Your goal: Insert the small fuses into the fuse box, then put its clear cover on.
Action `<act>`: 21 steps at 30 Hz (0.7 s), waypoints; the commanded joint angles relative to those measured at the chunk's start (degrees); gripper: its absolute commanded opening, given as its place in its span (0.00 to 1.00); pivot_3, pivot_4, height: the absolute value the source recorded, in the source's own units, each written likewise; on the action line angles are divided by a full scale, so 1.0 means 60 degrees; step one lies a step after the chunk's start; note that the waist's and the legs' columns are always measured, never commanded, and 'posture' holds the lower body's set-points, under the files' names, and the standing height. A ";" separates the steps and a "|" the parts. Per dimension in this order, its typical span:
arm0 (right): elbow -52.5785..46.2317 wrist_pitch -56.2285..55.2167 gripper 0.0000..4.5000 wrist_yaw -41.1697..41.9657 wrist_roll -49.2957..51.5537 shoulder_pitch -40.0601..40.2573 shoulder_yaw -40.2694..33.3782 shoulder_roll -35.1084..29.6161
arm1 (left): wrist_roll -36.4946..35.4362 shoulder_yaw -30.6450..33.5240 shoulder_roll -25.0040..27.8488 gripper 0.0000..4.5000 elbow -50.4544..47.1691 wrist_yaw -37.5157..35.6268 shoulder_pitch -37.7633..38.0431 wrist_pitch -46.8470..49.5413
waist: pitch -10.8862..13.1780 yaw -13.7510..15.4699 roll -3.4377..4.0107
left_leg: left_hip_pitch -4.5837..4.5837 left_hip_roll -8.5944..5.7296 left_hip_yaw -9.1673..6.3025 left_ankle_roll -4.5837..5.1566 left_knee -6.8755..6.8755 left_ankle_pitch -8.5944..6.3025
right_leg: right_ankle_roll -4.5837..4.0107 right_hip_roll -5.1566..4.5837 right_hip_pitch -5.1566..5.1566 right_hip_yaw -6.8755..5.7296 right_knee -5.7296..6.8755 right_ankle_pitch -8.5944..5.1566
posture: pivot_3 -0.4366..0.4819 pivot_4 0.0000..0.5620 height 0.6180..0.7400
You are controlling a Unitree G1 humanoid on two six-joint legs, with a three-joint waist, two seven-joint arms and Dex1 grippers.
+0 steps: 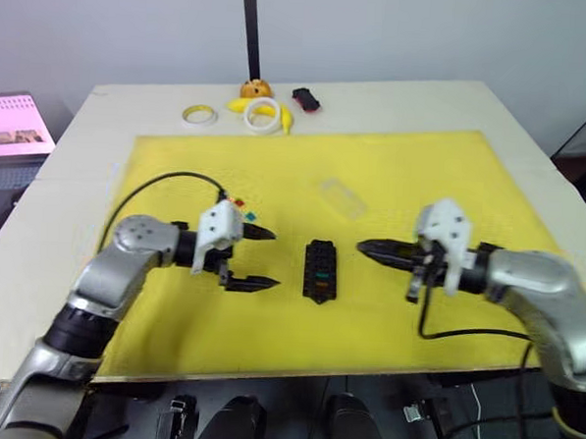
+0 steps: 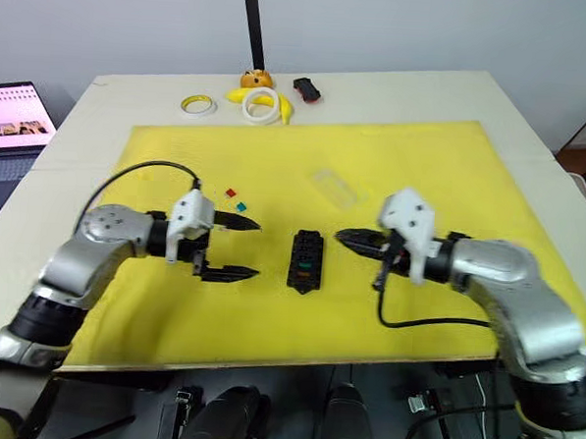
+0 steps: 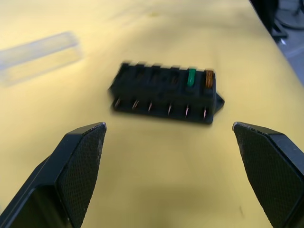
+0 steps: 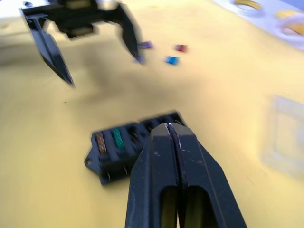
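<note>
You are mid-insertion: box (image 2: 305, 259) sitting between left gripper (image 2: 236, 247), spread and empty, and right gripper (image 2: 345, 239), pressed together; loose fuses (image 2: 236, 200) lying beyond the left gripper from the box, needing pickup next.

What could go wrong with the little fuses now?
The fuse box lies loose on the yellow mat, so pushing a fuse in might slide it. The loose fuses are tiny and sit close to the open left gripper, which could knock them away. The shut right gripper might bump the box.
</note>
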 commanded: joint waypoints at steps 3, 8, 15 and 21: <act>0.0803 0.0458 0.62 0.0521 0.0388 0.1398 -0.3079 -0.1074 | -0.0971 0.2788 0.1047 1.00 -0.0411 0.0901 0.1496 0.1221 | 0.0001 0.0105 0.0001 | 0.0007 0.0003 0.0012 0.0001 0.0000 -0.0001 | 0.0000 0.0002 0.0002 0.0003 0.0001 0.0000 | 0.48 0.27 1.00; 0.2027 -0.0241 0.99 0.0744 -0.0293 0.2725 -0.4667 -0.1425 | -0.1464 0.4957 0.2006 1.00 0.0773 0.1156 0.2791 0.2242 | 0.0002 0.0137 0.0003 | 0.0013 0.0005 0.0021 0.0002 -0.0003 -0.0001 | 0.0000 0.0003 0.0005 0.0004 0.0001 0.0000 | 0.48 0.27 1.00; 0.1556 -0.0199 0.99 0.0316 0.0046 0.2759 -0.4595 -0.1195 | -0.2695 0.5363 0.2152 1.00 0.1084 0.1681 0.2534 0.4623 | 0.0003 0.0137 0.0006 | 0.0021 0.0006 0.0017 0.0002 0.0000 -0.0002 | 0.0000 -0.0001 0.0022 0.0003 0.0001 0.0000 | 0.48 0.27 1.00; 0.0216 0.1311 0.99 -0.1155 0.1918 0.0783 -0.3230 -0.0496 | -0.4093 0.5129 0.1578 1.00 0.2172 0.3061 0.0028 0.8107 | 0.0004 0.0133 0.0004 | 0.0023 0.0012 0.0016 0.0000 0.0007 -0.0002 | 0.0000 0.0000 0.0023 0.0001 0.0004 0.0000 | 0.48 0.27 1.00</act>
